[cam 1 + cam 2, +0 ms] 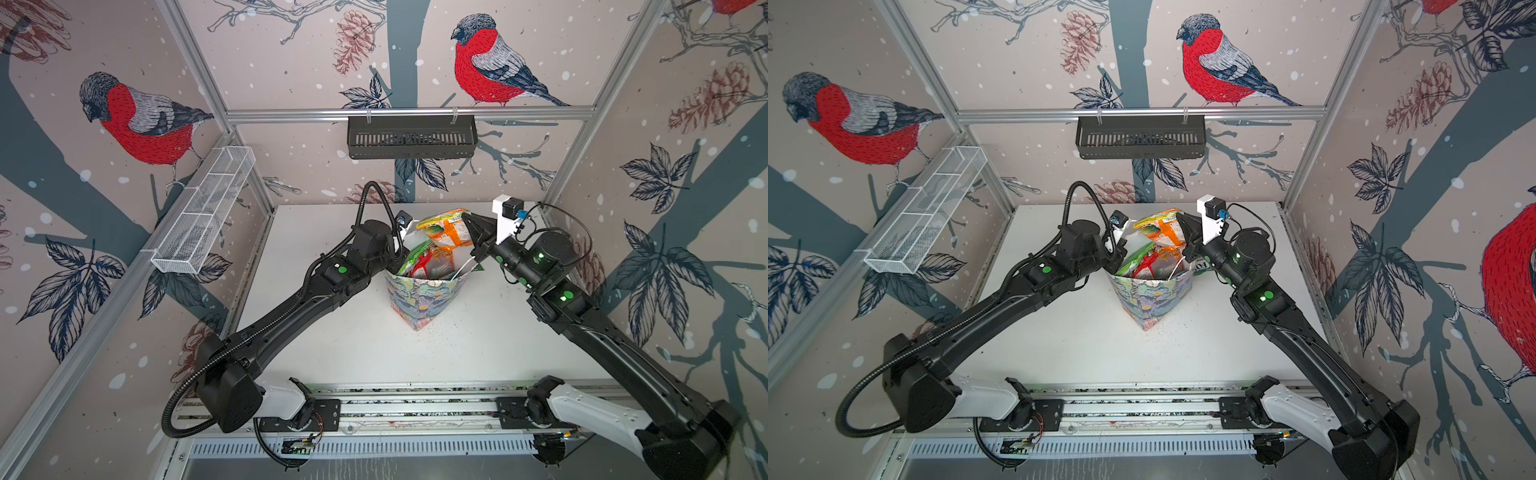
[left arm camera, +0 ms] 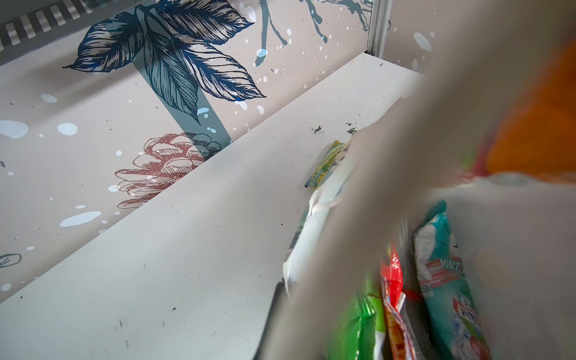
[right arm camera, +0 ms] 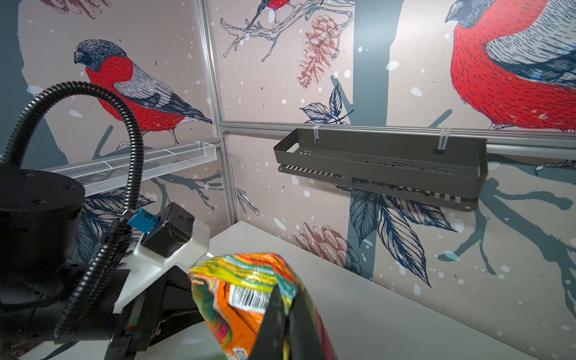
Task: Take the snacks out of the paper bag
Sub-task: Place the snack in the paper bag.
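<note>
Currently my right hand (image 3: pixel 282 304) is pinching the orange-yellow FOX'S packet (image 3: pixel 237 299) by its edge and holding it above the mouth of the paper bag (image 1: pixel 424 299), which stands upright mid-table (image 1: pixel 332 340). My left hand (image 1: pixel 400 247) is pressed together on the bag's left rim. Inside the bag I see a green packet (image 2: pixel 361 321), a red packet (image 2: pixel 393 274) and a teal packet (image 2: pixel 442 280); a green-yellow packet (image 2: pixel 325 163) lies flat on the table just beside it.

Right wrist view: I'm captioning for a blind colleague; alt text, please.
The right gripper is shut on a crumpled orange-yellow packet, held over the white table. Behind hang a black slotted tray and a white wire basket.
</note>
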`<state>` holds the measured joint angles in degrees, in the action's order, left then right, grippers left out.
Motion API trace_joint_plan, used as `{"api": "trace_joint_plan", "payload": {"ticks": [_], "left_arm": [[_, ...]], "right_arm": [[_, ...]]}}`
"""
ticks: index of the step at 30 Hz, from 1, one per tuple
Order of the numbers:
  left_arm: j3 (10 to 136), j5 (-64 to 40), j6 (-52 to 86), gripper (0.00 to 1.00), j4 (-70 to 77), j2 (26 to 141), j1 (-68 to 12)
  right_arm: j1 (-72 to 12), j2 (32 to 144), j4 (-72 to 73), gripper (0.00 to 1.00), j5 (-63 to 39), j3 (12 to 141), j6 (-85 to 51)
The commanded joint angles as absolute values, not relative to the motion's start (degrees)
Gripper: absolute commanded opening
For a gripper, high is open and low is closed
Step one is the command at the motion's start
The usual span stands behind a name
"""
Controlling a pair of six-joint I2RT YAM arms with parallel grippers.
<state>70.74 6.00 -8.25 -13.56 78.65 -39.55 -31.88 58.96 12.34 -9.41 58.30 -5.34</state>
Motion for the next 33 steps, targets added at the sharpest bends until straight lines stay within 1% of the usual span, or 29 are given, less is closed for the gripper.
{"api": "trace_joint_plan", "payload": {"ticks": [1, 3, 6, 12, 18, 25, 28, 33], "left_arm": [[70.8, 6.7, -8.6, 0.00, -7.3, 77.9, -39.1], [70.8, 6.7, -8.6, 0.00, -7.3, 77.9, -38.9], [70.7, 6.5, -8.7, 0.00, -7.3, 77.9, -38.8], [70.7, 6.2, -8.7, 0.00, -7.2, 78.2, -38.7], [70.5, 6.0, -8.7, 0.00, -7.0, 78.3, -38.4], [70.2, 5.4, -8.7, 0.00, -6.4, 78.7, -38.1], [70.4, 5.3, -8.9, 0.00, -6.4, 78.8, -38.0], [70.3, 5.3, -9.0, 0.00, -6.4, 78.4, -37.9]], "right_arm": [[-31.8, 59.6, 10.9, 0.00, -7.9, 61.2, -1.5], [-31.5, 60.1, 6.5, 0.00, -7.4, 63.1, 0.6], [-31.4, 61.6, -0.2, 0.00, -9.7, 66.3, 3.9], [-31.4, 62.3, -7.2, 0.00, -13.5, 68.5, 9.0], [-31.7, 61.8, -8.7, 0.00, -10.0, 69.0, 11.8], [-32.8, 63.0, -6.1, 0.00, -11.6, 68.6, 11.6], [-33.4, 65.9, -10.0, 0.00, -15.8, 71.3, 12.6], [-35.5, 71.4, -17.2, 0.01, -15.3, 74.6, 14.1]]}}
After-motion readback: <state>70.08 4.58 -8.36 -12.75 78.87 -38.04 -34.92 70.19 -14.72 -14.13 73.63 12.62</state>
